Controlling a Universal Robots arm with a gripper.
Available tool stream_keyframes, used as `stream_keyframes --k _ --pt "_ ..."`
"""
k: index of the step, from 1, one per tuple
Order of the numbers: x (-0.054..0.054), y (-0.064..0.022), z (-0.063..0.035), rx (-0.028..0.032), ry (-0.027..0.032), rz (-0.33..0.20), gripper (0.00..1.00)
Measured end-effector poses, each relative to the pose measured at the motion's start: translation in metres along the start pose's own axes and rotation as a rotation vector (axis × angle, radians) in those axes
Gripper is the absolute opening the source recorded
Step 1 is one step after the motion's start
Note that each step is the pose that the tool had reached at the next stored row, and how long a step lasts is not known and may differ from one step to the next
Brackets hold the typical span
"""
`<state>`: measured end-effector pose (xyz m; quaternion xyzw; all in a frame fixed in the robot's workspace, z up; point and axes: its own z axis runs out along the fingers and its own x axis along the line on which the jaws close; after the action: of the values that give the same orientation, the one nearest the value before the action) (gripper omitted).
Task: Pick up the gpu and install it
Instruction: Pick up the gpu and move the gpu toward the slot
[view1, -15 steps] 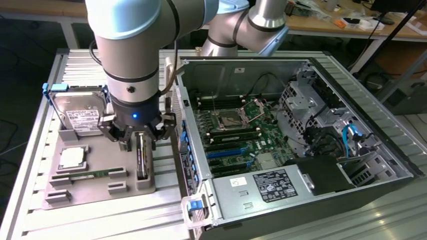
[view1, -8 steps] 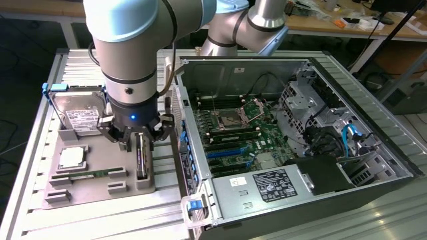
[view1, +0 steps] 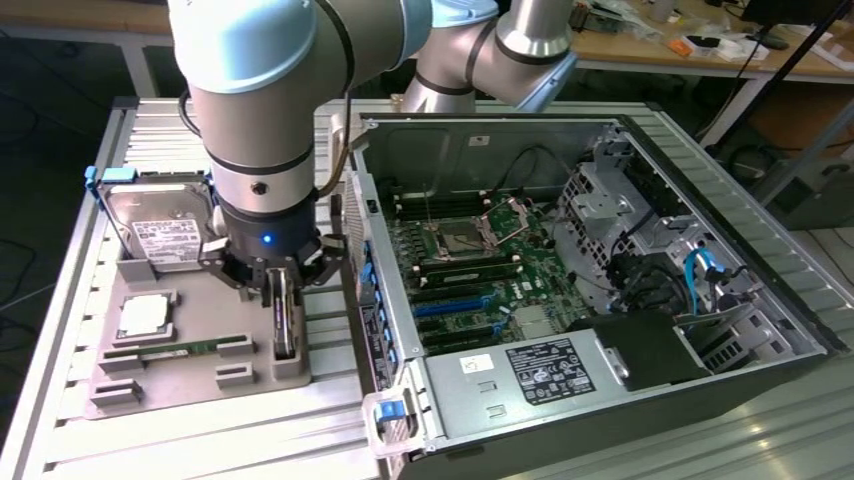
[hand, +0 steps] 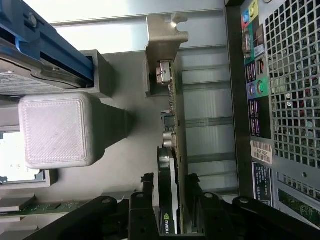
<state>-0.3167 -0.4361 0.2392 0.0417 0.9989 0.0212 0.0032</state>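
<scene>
A slatted metal table (view1: 320, 410) carries a grey holder tray (view1: 187, 300) on the exterior view's left and an open computer case (view1: 747, 390) on its right. Along the tray's near edge a slim green memory stick (view1: 180, 350) lies flat in its slot, and just behind it a processor chip (view1: 143, 315) rests in a square recess.

At the tray's edge beside the case, the gpu (view1: 284, 330) stands on its long edge in a narrow holder. The gripper (view1: 280, 300) is down over it from above, one finger beside each face, open around the card, which sits in its slot. In the wrist view the gripper (hand: 172, 200) straddles the gpu (hand: 170, 155) at one end, and the card's metal bracket (hand: 162, 42) is at the end away from the gripper. The case's perforated rear panel (hand: 290, 75) runs just beside it.

At the tray's far edge the hard drive (view1: 160, 225), white label up, leans in its blue frame.

Inside the case the motherboard (view1: 467, 260) lies exposed, with the power supply (view1: 534, 370) at the near corner. Beyond the table's far edge stands a wooden workbench (view1: 667, 55) with small items on it.
</scene>
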Motion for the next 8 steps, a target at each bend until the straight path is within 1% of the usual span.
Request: stream_keyframes --k 1,3,4,8 --pt "0.0000 0.0000 0.0000 -0.0001 0.0000 0.000 0.37" --pt "0.0000 0.0000 0.0000 0.0000 0.0000 0.000 0.36" --pt "0.0000 0.0000 0.0000 -0.0001 0.0000 0.000 0.27" --pt "0.0000 0.0000 0.0000 -0.0001 -0.0001 0.000 0.27"
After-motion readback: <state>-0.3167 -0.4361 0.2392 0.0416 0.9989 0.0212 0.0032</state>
